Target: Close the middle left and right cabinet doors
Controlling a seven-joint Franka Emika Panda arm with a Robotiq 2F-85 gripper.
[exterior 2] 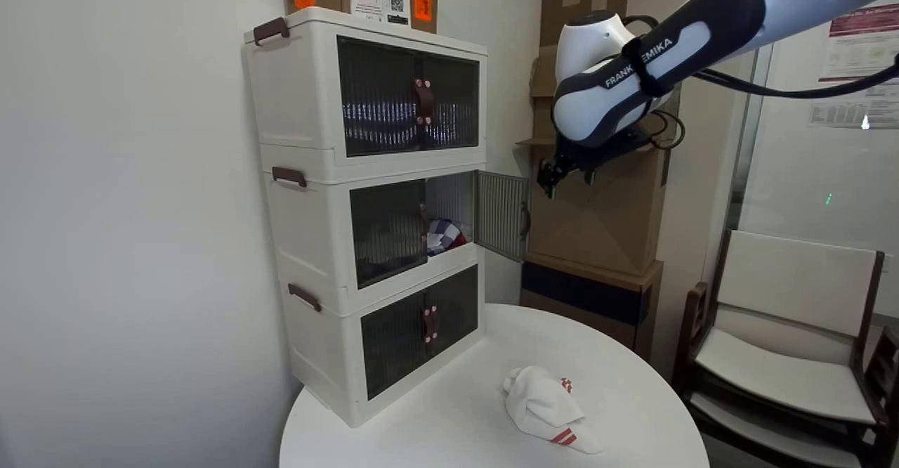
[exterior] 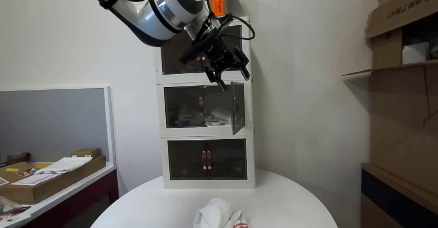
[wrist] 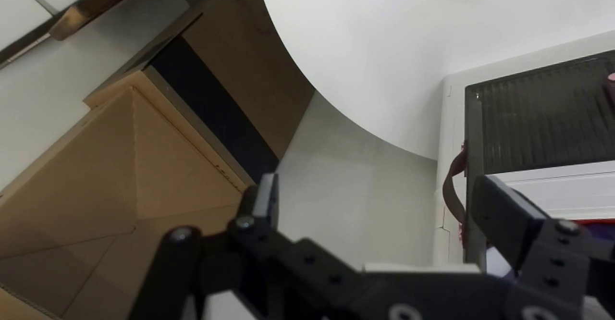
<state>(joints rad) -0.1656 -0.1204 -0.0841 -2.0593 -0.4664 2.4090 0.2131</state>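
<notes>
On the white cabinet [exterior 2: 302, 229], middle left door [exterior: 184, 106] closed, its dark tint hard to see through; middle right door [exterior 2: 501, 215] standing open, almost edge-on in my wrist view, partly hidden there by my fingers [wrist: 504, 214], spread wide apart.

Arm [exterior 2: 692, 41]: white and silver-grey, rounded, edged in black
Lettering [exterior 2: 619, 75]: pale capitals on black, "FRANK" and "EMIKA" readable
Strap [exterior 2: 642, 67]: black, wrapped over the lettering
Band [exterior: 168, 11]: shiny metal, encircling the arm
Cables [exterior 2: 793, 93]: black, slim, partly looped
Jaws: black, angular, two-fingered, jointed
Fingertips [wrist: 502, 216]: dark grey, blocky, flat-faced
Screws [wrist: 568, 227]: round, silvery, set into the black
</notes>
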